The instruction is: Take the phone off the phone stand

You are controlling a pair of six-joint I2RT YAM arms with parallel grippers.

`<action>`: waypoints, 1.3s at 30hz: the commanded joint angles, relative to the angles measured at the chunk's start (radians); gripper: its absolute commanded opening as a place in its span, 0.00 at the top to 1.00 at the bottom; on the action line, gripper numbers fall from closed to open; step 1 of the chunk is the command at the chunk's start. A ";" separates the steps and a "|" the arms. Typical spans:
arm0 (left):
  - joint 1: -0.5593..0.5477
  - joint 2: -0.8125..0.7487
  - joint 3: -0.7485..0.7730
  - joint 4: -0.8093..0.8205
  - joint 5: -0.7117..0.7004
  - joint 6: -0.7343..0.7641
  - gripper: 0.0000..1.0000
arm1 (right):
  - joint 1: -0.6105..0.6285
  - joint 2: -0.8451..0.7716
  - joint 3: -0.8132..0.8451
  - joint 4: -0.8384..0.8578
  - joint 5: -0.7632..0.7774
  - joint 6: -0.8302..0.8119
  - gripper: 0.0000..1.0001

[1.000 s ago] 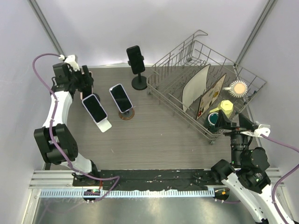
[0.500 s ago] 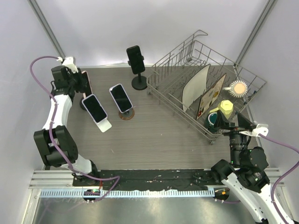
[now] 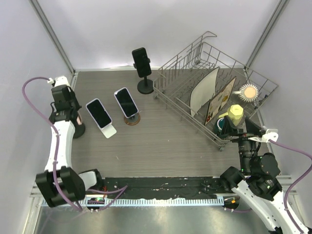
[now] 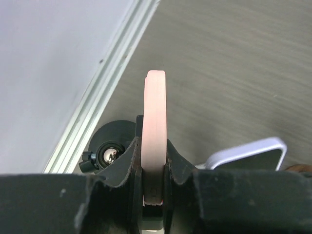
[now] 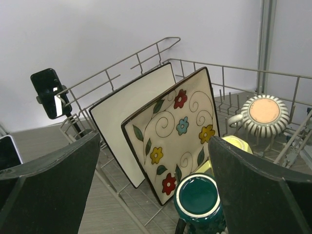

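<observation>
Grey table [image 3: 170,141], pink phone [image 4: 155,122] clamped, black stand [image 4: 109,146], white phone [image 3: 100,113] beside

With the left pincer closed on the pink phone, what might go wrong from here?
The left pincer clamps only one end of the pink phone, so it may pivot or slip. The black stand sits close below, still attached to the pink phone and moving along with it. The white-cased phone is close beside, within a careless swing.
</observation>
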 commanded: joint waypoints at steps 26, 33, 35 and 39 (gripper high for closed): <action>-0.099 -0.659 -0.165 -0.373 0.576 -0.356 1.00 | 0.052 -0.009 0.019 0.030 0.002 -0.015 0.02; -0.200 -0.678 -0.176 -0.367 0.599 -0.420 1.00 | 0.052 -0.009 0.015 0.037 -0.002 -0.043 0.02; -0.228 -0.662 -0.186 -0.341 0.592 -0.446 1.00 | 0.052 -0.007 0.010 0.044 -0.009 -0.048 0.02; -0.444 -0.627 -0.217 -0.237 0.450 -0.511 1.00 | 0.052 -0.007 0.005 0.050 -0.018 -0.051 0.02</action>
